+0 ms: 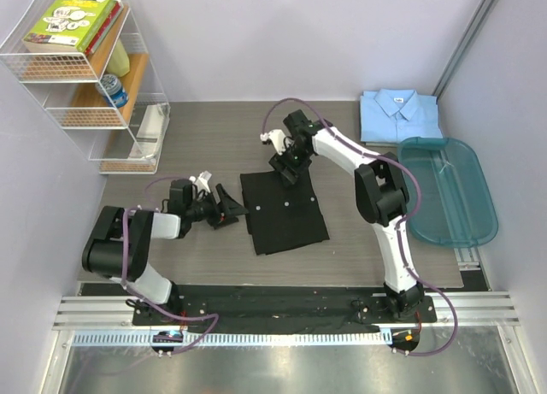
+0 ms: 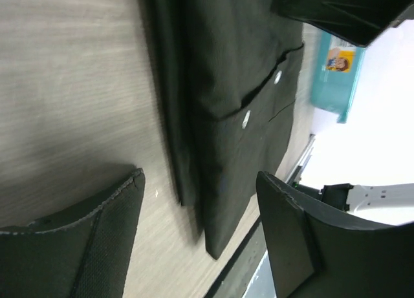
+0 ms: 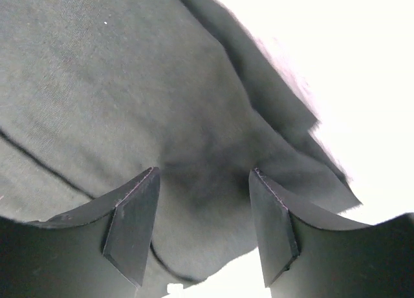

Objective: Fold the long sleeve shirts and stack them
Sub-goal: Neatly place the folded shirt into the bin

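The black long sleeve shirt lies folded into a flat rectangle at mid-table, two pale buttons showing on it in the left wrist view. The light blue one lies folded, collar up, at the back right. My left gripper is open just off the black shirt's left edge, low over the table, and its jaws frame the middle of that edge without touching it. My right gripper hangs open over the black shirt's far edge. Dark cloth fills the gap between its jaws, ungripped.
A teal plastic tub stands at the right edge, just in front of the blue shirt. A white wire shelf with books and small items stands at the back left. A metal rail runs along the near edge by the arm bases.
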You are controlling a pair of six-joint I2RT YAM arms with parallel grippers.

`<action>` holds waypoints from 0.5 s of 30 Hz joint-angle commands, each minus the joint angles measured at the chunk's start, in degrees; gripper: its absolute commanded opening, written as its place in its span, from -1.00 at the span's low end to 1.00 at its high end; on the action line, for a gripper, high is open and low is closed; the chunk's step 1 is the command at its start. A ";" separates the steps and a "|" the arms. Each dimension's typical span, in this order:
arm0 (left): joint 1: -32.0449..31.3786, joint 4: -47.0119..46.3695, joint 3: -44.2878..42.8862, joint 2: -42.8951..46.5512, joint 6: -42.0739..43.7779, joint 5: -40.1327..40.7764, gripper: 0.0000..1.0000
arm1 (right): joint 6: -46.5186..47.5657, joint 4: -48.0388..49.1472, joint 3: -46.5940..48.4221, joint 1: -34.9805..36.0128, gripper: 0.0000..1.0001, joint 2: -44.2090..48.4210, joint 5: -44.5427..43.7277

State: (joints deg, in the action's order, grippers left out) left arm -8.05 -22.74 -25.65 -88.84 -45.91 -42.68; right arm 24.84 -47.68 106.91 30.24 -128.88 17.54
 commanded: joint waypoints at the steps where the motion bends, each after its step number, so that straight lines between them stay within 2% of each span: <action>1: -0.20 -11.09 0.69 -6.33 -3.13 1.54 0.41 | -2.69 -5.75 5.15 -1.32 0.26 7.23 2.49; 4: -0.47 -15.22 0.07 -10.73 -4.80 1.19 0.40 | -3.48 -7.16 2.87 -4.38 0.26 8.99 4.25; 8: -0.82 -20.76 -0.36 -17.42 -7.88 -0.48 0.25 | -2.78 -10.06 -0.12 -10.98 0.25 9.52 6.89; 15: -2.05 -24.54 -1.33 -22.52 -9.81 -0.83 0.22 | -0.32 -11.91 -7.41 -11.96 0.16 9.00 14.97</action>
State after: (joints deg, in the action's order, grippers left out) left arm -9.13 -49.52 -27.86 -106.63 -57.01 -48.71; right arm 23.00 -56.58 102.76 16.60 -121.14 25.58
